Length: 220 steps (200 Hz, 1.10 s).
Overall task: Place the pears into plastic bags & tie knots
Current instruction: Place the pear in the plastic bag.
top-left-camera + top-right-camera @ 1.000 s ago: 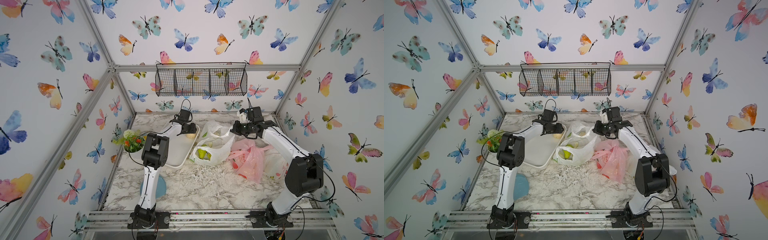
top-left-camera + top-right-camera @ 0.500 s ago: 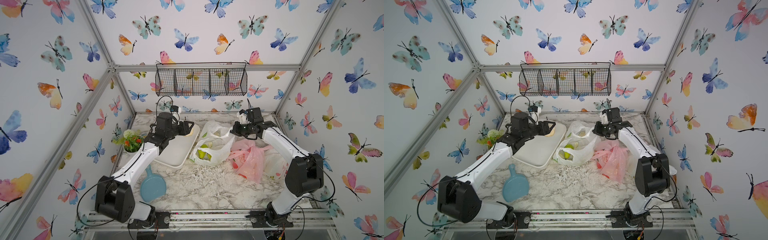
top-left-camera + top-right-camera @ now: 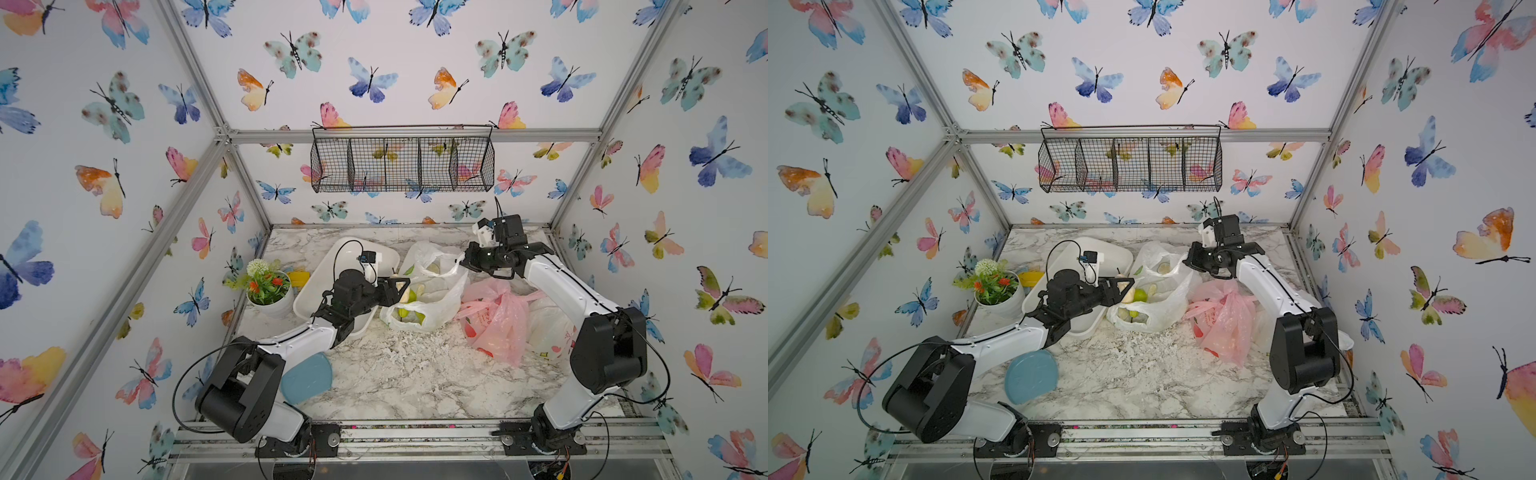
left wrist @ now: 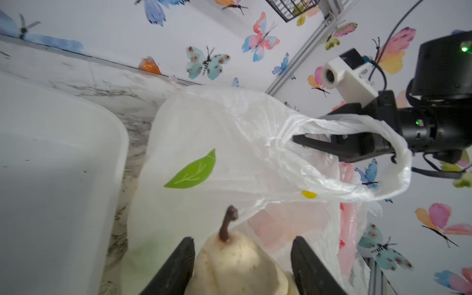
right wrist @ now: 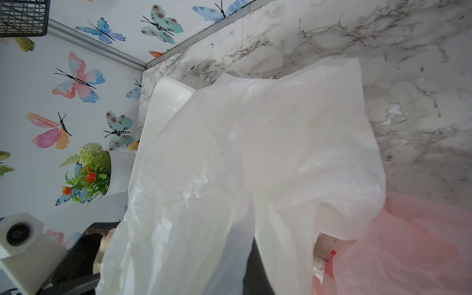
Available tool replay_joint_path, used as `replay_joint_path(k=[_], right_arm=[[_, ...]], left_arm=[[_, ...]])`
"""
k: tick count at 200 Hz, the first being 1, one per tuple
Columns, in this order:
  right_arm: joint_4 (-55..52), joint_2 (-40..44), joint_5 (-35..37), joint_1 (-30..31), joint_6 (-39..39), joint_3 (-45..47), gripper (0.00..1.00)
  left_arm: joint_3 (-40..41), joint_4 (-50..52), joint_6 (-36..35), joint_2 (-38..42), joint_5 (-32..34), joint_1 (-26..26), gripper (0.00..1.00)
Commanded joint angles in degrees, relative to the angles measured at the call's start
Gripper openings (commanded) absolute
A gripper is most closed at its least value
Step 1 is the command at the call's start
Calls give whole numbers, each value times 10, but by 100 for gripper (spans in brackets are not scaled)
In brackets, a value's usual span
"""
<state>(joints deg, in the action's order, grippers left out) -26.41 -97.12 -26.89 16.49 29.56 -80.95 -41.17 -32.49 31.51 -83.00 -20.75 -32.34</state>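
Left wrist: left tool (image 4: 242, 241), half-spread, clasps cream pear (image 4: 237, 264)

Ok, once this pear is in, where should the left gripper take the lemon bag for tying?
Probably the slack near rim of the lemon bag, just past the held pear, approached from the tray side with jaws across the edge. It hangs loose and folded there; the far handle loop is pinched by the right gripper.

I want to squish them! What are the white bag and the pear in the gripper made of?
The white bag looks like thin, glossy plastic film: see-through, crinkled, shiny at folds. The cream pear in the left gripper looks matte with brown specks, maybe foam or plastic; I can't tell which.
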Motion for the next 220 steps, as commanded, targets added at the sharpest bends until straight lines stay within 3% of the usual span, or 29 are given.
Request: replay_joint_path(k=[1,45,69,100,126,179,201,220], right_arm=[[9,12,-10,0,6,5,2],[18,10,-20,0,14,8,2],[16,14,-16,1,14,8,2],[10,24,-7,0,11,11,2],[15,28,-3,0,11,20,2],[21,7,-13,0,12,10,2],[17,6,-10,0,9,11,2],[17,-1,-13,1,10,11,2]], left_arm=[[-9,13,-7,-1,-64,-50,35],[-69,41,-43,-61,-40,-76,39],[-162,53,-72,-143,-24,-73,42],[-276,154,-120,-213,-25,-75,69],[-271,199,-151,-166,-17,-72,78],[-279,392,-196,-53,-19,-66,79],[-265,478,-154,13,9,-61,78],[-222,500,-71,71,30,-48,78]])
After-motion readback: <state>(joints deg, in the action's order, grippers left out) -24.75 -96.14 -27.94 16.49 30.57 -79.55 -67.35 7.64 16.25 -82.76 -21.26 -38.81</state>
